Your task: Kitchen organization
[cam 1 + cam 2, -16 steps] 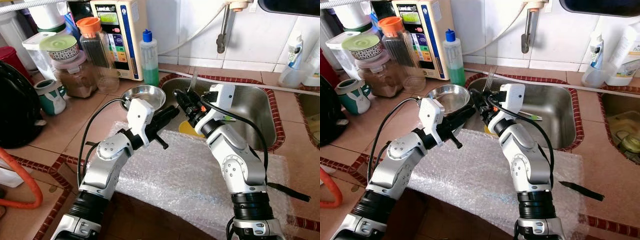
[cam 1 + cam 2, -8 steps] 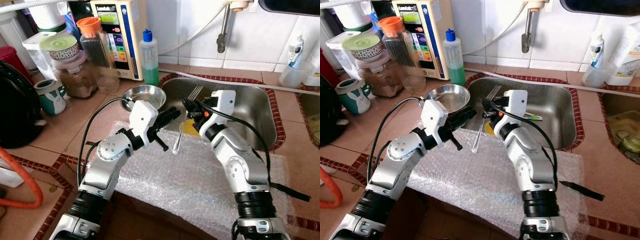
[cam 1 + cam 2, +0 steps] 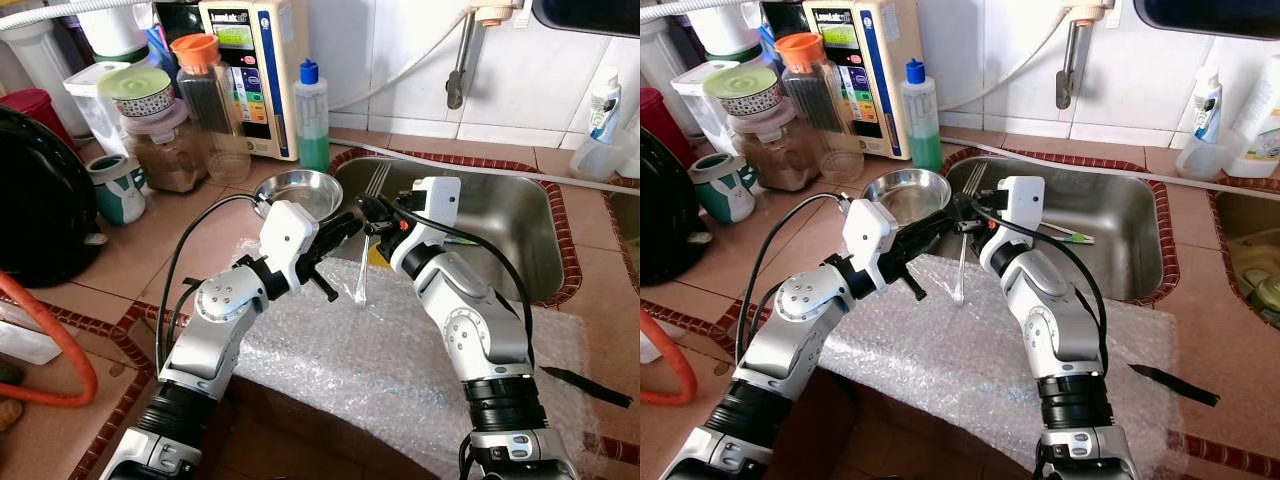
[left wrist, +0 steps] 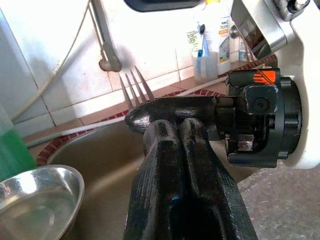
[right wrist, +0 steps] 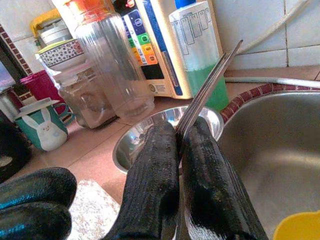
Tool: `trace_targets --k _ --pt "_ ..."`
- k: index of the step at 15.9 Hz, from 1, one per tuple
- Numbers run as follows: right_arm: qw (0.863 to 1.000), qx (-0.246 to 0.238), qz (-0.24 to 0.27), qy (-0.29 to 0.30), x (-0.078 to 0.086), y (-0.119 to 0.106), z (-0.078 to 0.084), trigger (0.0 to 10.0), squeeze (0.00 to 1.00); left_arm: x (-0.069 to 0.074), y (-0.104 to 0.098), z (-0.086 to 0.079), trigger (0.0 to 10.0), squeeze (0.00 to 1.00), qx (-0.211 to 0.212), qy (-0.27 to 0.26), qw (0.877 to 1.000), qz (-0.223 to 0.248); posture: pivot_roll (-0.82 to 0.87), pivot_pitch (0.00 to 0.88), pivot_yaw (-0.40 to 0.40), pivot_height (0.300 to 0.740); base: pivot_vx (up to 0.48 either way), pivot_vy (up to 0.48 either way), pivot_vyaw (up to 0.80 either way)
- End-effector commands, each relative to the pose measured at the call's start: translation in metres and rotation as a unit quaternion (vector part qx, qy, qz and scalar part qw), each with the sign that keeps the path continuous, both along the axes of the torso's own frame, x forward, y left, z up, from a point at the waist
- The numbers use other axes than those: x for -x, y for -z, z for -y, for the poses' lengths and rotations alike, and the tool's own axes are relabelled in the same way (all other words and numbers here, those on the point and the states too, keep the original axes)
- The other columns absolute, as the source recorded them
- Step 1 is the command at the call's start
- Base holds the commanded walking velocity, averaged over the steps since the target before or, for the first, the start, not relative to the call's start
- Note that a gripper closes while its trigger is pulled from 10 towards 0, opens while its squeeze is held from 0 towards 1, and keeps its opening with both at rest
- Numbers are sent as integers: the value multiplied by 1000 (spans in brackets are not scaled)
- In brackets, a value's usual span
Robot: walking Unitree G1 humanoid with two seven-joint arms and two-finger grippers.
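- Fork (image 3: 366, 240) sat upright at the centre of the frame, pinched mid-handle by the right claw (image 3: 372, 213), tines up against the steel sink (image 3: 510, 215), handle end hanging over the bubble wrap (image 3: 380, 360).
- Right claw's two black fingers (image 5: 155, 170) were pressed tight on the fork's shaft in the wrist view.
- Left claw (image 3: 343, 228) reached in from the lower left, fingers closed together with nothing between them, tip just beside the right claw and the fork.
- Steel bowl (image 3: 297, 190) rested on the tiled bench (image 3: 190, 235) at the sink's left edge, just behind the left claw.
- Upper left of the frame held a green soap bottle (image 3: 313, 115), a clear jar with an orange lid (image 3: 208, 100), a brown-filled jar (image 3: 165, 150), a rabbit mug (image 3: 117, 187) and a cream wall appliance (image 3: 255, 70).
- Yellow item (image 5: 297, 232) lay in the sink, partly hidden by the right arm.
- Dark blade-like object (image 3: 587, 386) lay at the lower right on the bubble wrap's edge.
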State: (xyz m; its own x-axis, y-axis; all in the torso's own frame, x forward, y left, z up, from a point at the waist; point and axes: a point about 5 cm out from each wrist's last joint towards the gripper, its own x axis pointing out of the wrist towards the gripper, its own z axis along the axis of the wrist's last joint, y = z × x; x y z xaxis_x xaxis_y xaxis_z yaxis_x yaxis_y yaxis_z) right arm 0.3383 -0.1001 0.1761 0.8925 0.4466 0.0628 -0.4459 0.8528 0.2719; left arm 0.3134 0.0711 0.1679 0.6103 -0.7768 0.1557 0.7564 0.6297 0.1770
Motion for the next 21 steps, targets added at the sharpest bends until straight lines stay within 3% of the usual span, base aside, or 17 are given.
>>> trace_targets --k 1,2,8,13,17,19,21 --pt "1000 20 -12 20 -3 6 6 0 0 0 -3 0 10000 882 -6 1 1000 8 78 1 102 740 0 0 0" --pt "999 21 -11 25 -2 7 8 0 0 -1 -3 0 10000 1000 -7 1 1000 9 79 1 107 740 0 0 0" --pt "999 16 -4 48 -5 6 13 0 0 -2 -4 -1 10000 1000 -3 -4 1000 10 81 0 108 740 0 0 0" --pt "993 22 22 114 -15 -2 27 0 0 2 -1 -5 10000 1000 -3 -11 1000 6 87 0 110 740 0 0 0" --pt "977 91 86 174 -27 -14 44 0 0 7 4 -10 10000 1000 -6 -16 1000 -2 98 3 106 740 0 0 0" --pt "967 136 101 189 -34 -13 51 0 0 11 6 -11 10000 1000 -8 -18 1000 -7 105 5 103 740 0 0 0" --pt "965 151 100 192 -40 -10 54 0 0 13 8 -11 10000 1000 -10 -19 1000 -11 110 7 99 740 0 0 0"
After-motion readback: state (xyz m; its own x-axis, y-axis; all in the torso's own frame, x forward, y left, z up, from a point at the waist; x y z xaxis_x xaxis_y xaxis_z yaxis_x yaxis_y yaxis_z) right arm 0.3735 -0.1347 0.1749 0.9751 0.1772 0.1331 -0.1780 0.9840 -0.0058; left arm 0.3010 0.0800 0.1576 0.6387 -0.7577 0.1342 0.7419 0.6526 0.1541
